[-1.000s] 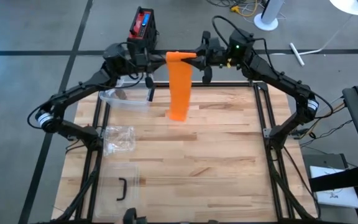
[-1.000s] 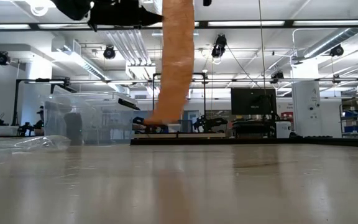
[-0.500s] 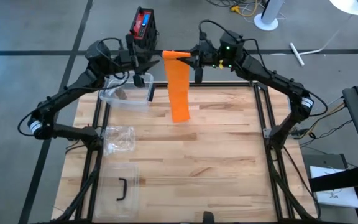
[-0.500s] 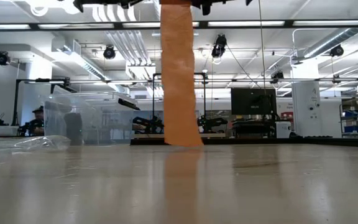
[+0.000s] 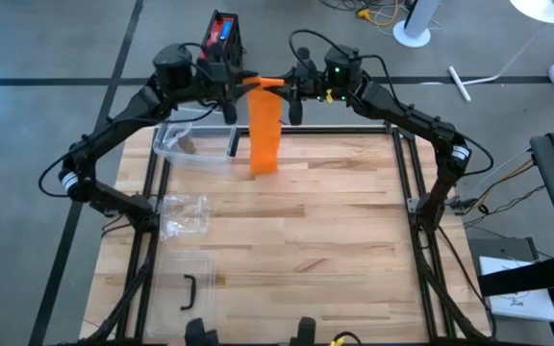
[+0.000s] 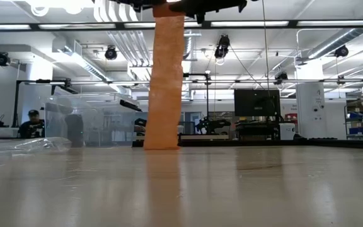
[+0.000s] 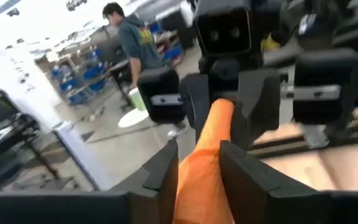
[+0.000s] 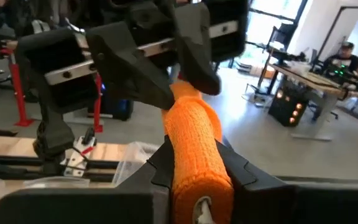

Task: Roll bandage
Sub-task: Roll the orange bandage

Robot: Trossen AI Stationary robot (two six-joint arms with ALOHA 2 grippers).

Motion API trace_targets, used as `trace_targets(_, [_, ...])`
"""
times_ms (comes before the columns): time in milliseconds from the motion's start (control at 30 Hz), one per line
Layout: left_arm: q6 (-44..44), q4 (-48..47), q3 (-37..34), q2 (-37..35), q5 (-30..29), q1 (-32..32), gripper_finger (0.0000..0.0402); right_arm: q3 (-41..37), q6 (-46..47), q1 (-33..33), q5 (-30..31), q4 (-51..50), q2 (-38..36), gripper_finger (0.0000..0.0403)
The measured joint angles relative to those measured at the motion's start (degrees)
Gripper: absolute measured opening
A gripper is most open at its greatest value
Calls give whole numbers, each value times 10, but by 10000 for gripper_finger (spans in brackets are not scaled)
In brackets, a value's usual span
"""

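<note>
An orange bandage hangs as a long strip (image 5: pixel 264 135) (image 6: pixel 164 82) from a rolled part (image 8: pixel 194 149). My right gripper holds the roll high over the table's far edge. My left gripper (image 5: pixel 237 85) (image 7: pixel 199 149) comes at the roll from the table's left. My right gripper (image 5: pixel 282 86) (image 8: pixel 194 152) comes from the right, so the two face each other. The strip's lower end (image 6: pixel 161 144) reaches down to table height; whether it touches the wood I cannot tell. My left gripper is closing its two fingers on the roll's left end (image 7: pixel 213 121), coming in level from the table's left and lying along the roll. The roll sits level, lifted well clear of the table. My right gripper pinches the thicker right end of the roll (image 8: pixel 197 171) between its two fingers (image 8: pixel 160 155), coming in level from the table's right and lying along the roll. The loose strip hangs straight down below the roll.
A clear plastic box (image 5: pixel 195 149) (image 6: pixel 87 120) stands at the table's far left. A crumpled clear bag (image 5: pixel 186 213) lies at the left edge, and a clear lid with a black handle (image 5: pixel 188 288) sits near the front left. People show in the room beyond the table.
My right gripper has carried the roll toward the table's left. My left gripper stood back from the roll half a second ago and has come in on its left end again. The hanging strip has gone left with the roll, and its lower end now hangs straight.
</note>
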Motion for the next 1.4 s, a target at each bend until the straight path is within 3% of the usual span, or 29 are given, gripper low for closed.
trace_targets(267, [47,-72,26,14,-34,0,10,-2,-11,0,18,-20,-3,52])
trace_targets(900, [87,-139,23,-14,-83,3,0,-1,-71,2,60,-42,-11,54])
trace_targets(1133, [92,-124,22,-15,-86,-11,27,0,-80,2,61,-47,-12,55])
trace_targets(1400, [88,-115,22,-15,-70,-31,115,0,-103,3,60,-54,-12,51])
